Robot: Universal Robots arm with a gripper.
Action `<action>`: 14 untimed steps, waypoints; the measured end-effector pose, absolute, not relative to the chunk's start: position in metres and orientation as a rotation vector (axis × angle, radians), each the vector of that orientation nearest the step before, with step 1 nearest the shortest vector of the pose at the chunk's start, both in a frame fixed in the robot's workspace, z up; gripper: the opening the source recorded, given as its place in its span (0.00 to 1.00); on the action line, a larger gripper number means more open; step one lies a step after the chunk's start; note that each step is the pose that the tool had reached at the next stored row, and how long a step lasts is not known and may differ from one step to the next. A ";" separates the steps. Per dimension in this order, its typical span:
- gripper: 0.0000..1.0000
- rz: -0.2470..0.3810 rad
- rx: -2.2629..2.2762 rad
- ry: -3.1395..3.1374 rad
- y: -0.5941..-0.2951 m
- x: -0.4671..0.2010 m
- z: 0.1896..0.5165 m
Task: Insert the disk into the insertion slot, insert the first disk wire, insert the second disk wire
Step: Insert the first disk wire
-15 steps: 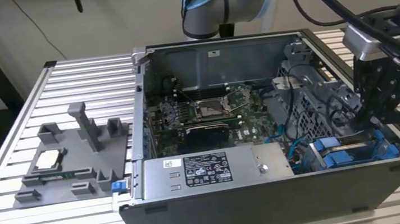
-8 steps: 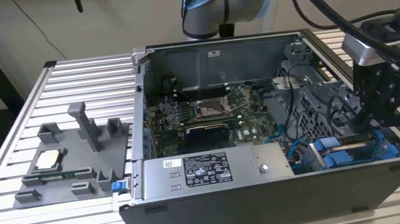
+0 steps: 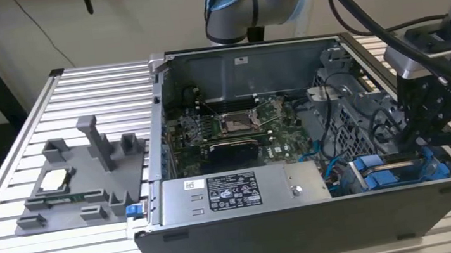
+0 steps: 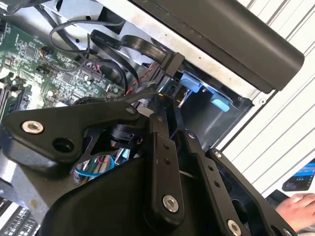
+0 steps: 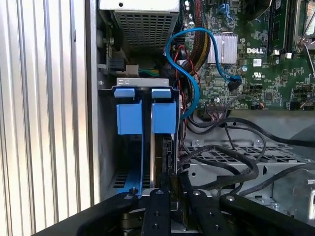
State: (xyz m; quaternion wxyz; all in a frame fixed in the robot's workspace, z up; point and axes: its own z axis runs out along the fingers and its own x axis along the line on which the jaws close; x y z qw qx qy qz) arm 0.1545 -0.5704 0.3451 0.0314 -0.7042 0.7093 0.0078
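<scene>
The disk [image 5: 164,117] stood on edge in its blue frame inside the slot [image 5: 106,156], the dark metal cage in the corner of the open computer case [image 3: 306,238]. A second blue-fronted frame [image 5: 127,117] sat just beside it, on the side toward the case wall. In the first wrist view the gripper [image 5: 174,191] hung directly in line with the disk's edge; whether it was open, closed or gripping anything could not be told. In the exterior view the gripper [image 3: 431,138] was low over the cage at the exterior view's right end of the case.

A blue cable [image 5: 190,78] looped from the circuit board [image 5: 246,59] toward the cage, with black cables [image 5: 231,157] lying across the perforated metal beside it. The power supply [image 3: 233,192] lay next to the cage. Outside the case, a grey tray [image 3: 79,181] rested on the slatted table [image 3: 77,92]. In the second wrist view a person's hand [image 4: 298,206] lay beyond the case.
</scene>
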 end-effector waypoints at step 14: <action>0.19 0.030 -2.171 2.188 -0.571 0.155 0.342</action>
